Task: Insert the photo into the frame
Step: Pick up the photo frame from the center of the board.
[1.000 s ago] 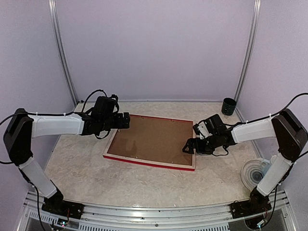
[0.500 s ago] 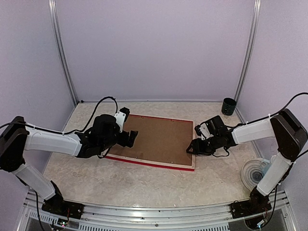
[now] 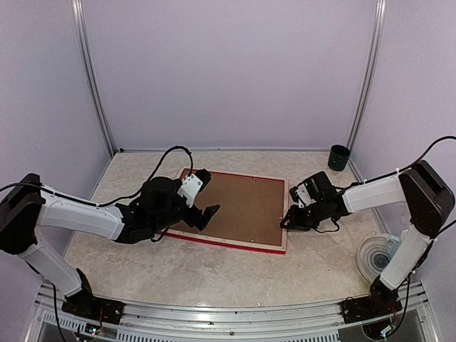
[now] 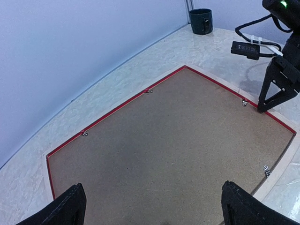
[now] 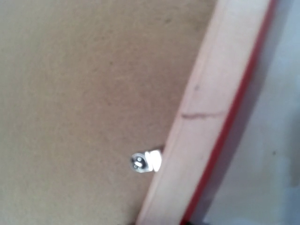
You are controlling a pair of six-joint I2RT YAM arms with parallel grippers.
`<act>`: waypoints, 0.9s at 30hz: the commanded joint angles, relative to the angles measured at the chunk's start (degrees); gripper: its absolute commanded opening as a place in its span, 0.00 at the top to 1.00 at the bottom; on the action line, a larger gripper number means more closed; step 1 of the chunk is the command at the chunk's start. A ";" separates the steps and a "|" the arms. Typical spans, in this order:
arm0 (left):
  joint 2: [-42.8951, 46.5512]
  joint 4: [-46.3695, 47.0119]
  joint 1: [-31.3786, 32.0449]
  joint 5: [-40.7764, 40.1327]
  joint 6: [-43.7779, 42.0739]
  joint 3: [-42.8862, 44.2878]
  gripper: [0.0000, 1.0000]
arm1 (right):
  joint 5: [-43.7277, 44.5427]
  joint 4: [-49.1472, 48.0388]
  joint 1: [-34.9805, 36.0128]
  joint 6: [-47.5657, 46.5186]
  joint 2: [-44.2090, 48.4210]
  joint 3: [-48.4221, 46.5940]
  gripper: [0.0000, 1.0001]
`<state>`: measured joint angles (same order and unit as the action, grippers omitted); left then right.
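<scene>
The red frame (image 3: 235, 244) lies face down on the table, and a brown backing panel (image 3: 242, 203) fills its opening. The photo is not in view. My left gripper (image 3: 206, 194) hovers open over the left part of the panel (image 4: 168, 150), with nothing between its fingers (image 4: 70, 206). My right gripper (image 3: 287, 221) points down at the frame's right edge (image 5: 211, 108), next to a small metal clip (image 5: 146, 161). Its fingers do not show in the right wrist view. In the left wrist view the right gripper (image 4: 260, 108) touches down near a clip (image 4: 244, 102).
A dark green cup (image 3: 339, 157) stands at the back right corner. A clear round plastic item (image 3: 375, 256) lies by the right arm's base. More metal clips (image 4: 266, 169) sit along the frame's inner edge. Walls close in the back and both sides.
My left arm has swung from the frame's back left corner forward and right, out over the backing panel. The right gripper has mostly closed at the frame's right edge.
</scene>
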<state>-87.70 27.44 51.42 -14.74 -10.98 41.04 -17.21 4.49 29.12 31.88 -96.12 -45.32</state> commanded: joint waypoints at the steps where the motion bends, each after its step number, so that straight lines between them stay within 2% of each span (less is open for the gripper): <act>1: 0.52 3.91 0.70 4.87 -2.16 -2.25 0.01 | 1.43 4.78 -0.16 -1.57 -1.53 -0.78 0.78; 7: 0.75 1.20 2.54 3.15 -6.42 -1.39 0.01 | 1.42 6.71 -0.84 -1.73 -1.34 -2.79 0.79; 13: -2.65 -4.40 5.93 3.59 -11.37 1.03 0.01 | 1.39 8.77 -2.23 -2.24 -1.44 -5.06 0.80; 20: -4.97 -9.38 6.75 11.74 -14.18 3.17 0.01 | 1.40 10.82 -3.28 -3.25 -1.85 -8.04 0.81; 27: -9.38 -17.83 6.78 18.61 -17.24 9.91 0.01 | 0.65 11.83 -3.37 -3.75 -2.32 -10.16 0.83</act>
<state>-94.43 15.20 57.95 -1.72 -25.36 46.59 -14.90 15.90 26.04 29.82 -98.17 -52.99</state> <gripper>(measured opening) 0.989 0.181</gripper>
